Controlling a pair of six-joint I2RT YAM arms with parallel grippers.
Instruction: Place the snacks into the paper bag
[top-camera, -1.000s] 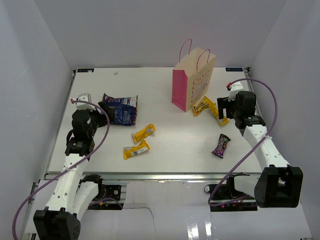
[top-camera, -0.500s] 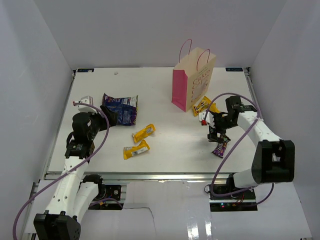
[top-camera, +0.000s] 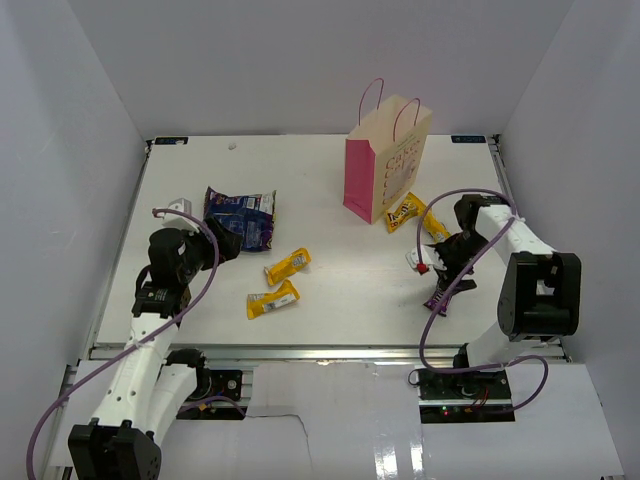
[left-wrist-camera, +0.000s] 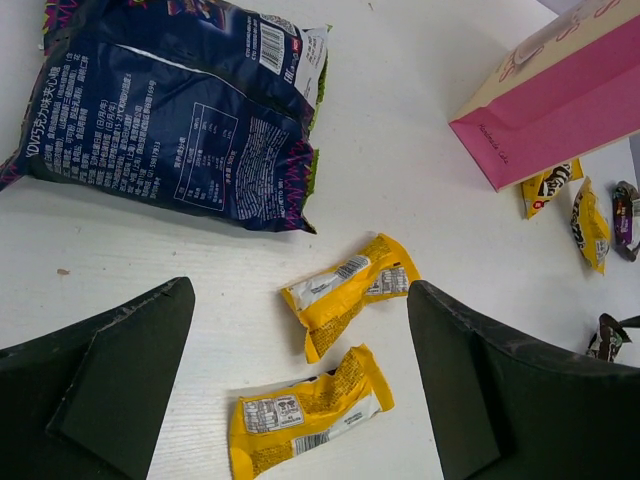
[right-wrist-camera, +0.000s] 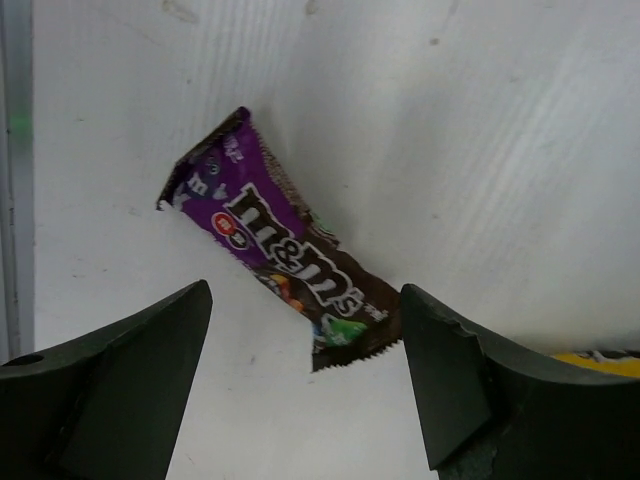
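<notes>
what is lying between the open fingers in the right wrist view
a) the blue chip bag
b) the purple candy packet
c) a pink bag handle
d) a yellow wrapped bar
b: the purple candy packet is the thing that lies in the gap of the open right gripper.

Your right pincer (top-camera: 430, 268) has swung in from beside the paper bag (top-camera: 385, 165) and dropped over the purple candy packet (right-wrist-camera: 285, 250), its jaws spread to either side of it. Your left pincer (top-camera: 226, 240) has eased forward along the chip bag (top-camera: 243, 217), nearer the yellow bars (top-camera: 287, 265).
</notes>
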